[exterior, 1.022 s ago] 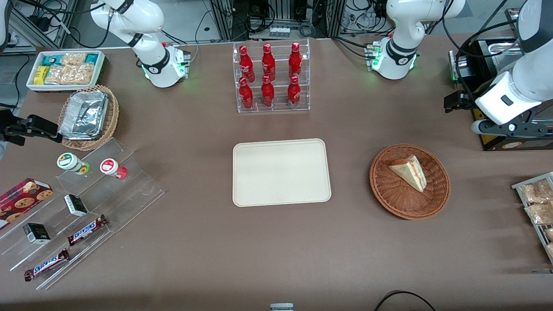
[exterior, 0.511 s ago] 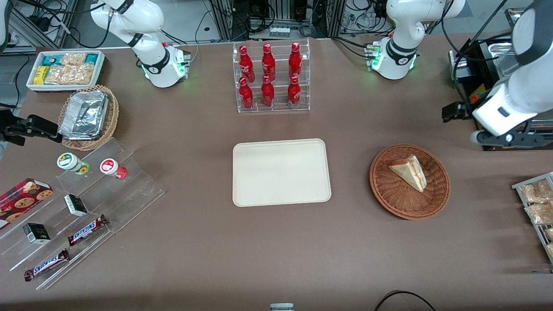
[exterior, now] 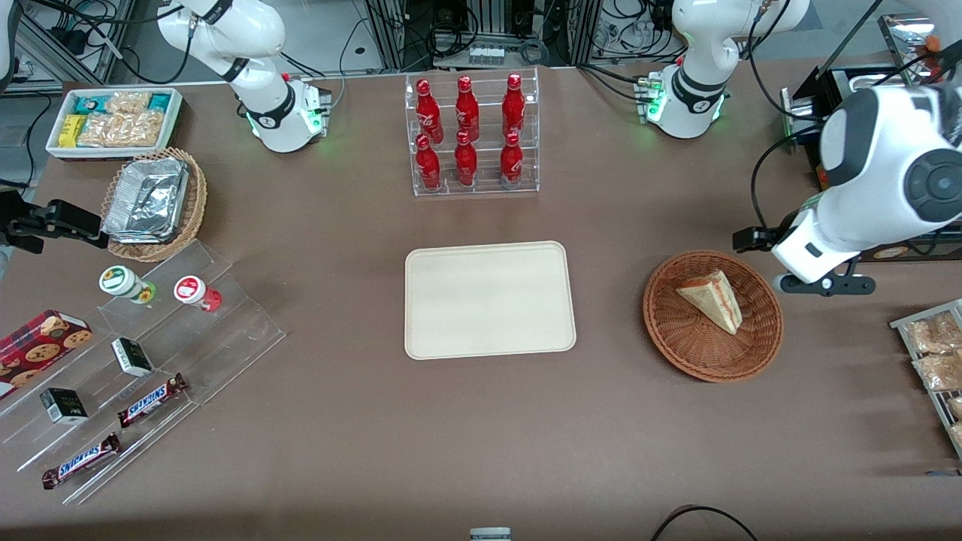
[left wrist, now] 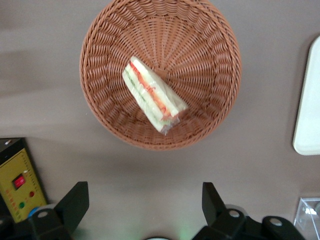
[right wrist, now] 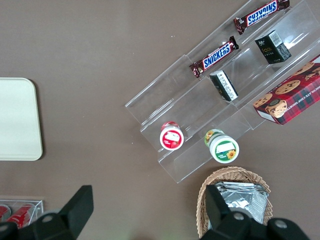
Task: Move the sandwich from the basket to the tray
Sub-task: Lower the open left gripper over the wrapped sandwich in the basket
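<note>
The gripper (left wrist: 142, 207) hangs spread open and empty beside the basket (exterior: 759, 342) holding the sandwich (exterior: 712, 299), well apart from the Snickers bars (exterior: 150, 399).

Robotics lab: cable-strewn equipment racks (exterior: 481, 30), staged snacks (exterior: 113, 119).

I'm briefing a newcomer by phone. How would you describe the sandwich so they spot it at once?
Start at the cream tray mid-table, then look toward the working arm's end to the round reddish-brown basket. The sandwich lies in it: the only pale bread wedge, with red and green filling. The open gripper hovers beside the basket.
</note>
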Available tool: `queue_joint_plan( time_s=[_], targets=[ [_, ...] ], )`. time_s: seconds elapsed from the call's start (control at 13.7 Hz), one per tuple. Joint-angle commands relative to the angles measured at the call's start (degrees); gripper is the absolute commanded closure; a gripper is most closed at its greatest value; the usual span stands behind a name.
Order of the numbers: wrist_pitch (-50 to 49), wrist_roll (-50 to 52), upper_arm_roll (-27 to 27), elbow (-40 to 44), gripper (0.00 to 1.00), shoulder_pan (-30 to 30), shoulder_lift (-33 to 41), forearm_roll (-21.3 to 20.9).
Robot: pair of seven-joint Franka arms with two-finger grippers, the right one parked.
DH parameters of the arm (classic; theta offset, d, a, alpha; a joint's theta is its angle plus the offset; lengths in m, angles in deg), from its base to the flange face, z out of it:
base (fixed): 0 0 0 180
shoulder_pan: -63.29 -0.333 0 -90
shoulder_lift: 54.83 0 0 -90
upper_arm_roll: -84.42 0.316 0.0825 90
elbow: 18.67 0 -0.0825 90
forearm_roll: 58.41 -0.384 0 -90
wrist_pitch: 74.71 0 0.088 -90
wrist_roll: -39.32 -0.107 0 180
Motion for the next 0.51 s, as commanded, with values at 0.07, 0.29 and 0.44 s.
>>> queue_joint_plan(
  time_s=[0.07,0.29,0.44],
  targets=[
    [9.3,4.4,-0.3,-7.1,0.00,0.0,-0.4,-0.2],
    [13.2,6.8,-0.2,-9.4,0.00,0.0,-1.8,-0.2],
    [16.1,12.5,-0.3,-10.7,0.00,0.0,-2.6,-0.2]
  ],
)
